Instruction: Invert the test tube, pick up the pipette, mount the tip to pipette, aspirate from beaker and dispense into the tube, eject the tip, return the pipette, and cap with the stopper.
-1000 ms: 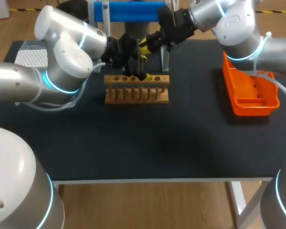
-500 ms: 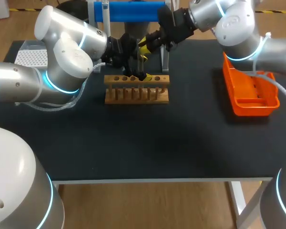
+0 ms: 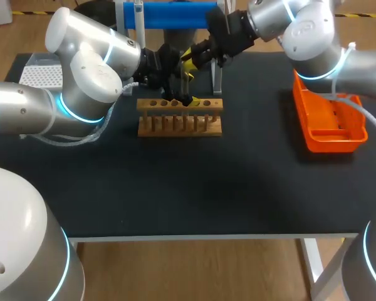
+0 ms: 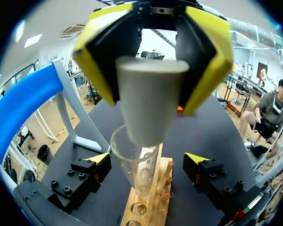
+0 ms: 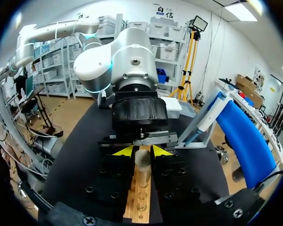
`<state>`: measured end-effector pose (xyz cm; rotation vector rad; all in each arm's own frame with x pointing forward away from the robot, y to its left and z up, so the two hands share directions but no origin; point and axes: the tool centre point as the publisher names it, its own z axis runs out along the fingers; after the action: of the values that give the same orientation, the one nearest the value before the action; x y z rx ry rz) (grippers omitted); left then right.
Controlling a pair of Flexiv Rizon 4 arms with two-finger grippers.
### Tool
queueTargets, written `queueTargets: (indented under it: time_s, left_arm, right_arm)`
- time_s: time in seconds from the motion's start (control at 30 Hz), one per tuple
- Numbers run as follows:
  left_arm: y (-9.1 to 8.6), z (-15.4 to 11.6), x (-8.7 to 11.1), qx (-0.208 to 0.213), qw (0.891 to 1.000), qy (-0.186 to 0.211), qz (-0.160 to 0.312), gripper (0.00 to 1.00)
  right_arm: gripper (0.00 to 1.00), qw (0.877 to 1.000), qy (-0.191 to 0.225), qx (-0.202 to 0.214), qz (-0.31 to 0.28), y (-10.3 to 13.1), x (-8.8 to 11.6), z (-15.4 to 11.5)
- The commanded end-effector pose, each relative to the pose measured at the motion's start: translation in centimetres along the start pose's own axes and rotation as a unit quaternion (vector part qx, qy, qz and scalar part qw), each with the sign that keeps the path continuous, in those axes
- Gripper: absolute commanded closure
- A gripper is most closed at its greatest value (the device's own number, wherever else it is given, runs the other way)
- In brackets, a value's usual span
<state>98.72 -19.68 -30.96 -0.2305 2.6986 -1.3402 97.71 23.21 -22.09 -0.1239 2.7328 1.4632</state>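
Observation:
A glass test tube (image 4: 137, 162) stands upright in the wooden rack (image 3: 180, 116). My left gripper (image 4: 145, 161) is open, one finger on each side of the tube and both apart from it. Straight above hangs a grey tapered stopper (image 4: 150, 101), its narrow end at the tube's mouth. My right gripper (image 4: 152, 56) is shut on the stopper from above. In the right wrist view the stopper (image 5: 142, 159) sits between that gripper's (image 5: 142, 151) yellow tips, over the rack (image 5: 140, 200). In the head view both grippers meet above the rack, left gripper (image 3: 174, 95), right gripper (image 3: 188, 65).
A blue pipette stand (image 3: 170, 14) rises just behind the rack. An orange tray (image 3: 329, 119) lies at the right of the black table, a white tip box (image 3: 40, 75) at the far left. The left arm's bulk fills the table's left rear.

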Motion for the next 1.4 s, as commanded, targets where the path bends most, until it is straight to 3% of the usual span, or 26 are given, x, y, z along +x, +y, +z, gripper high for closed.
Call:
queueTargets:
  time_s: [0.03,0.63,1.4]
  left_arm:
    - [-0.03,-0.03,-0.05,-0.001,1.000,0.002,0.000,0.00]
    - [-0.03,-0.03,-0.05,-0.001,1.000,0.002,0.000,0.00]
    - [-0.03,-0.03,-0.05,-0.001,1.000,0.002,0.000,0.00]
  right_arm:
    - [1.00,1.000,0.002,0.001,0.001,-0.05,-0.04,0.25]
    - [1.00,1.000,0.006,0.006,0.007,-0.66,0.34,0.52]
    - [1.00,1.000,-0.002,-0.006,0.000,0.22,0.06,-0.06]
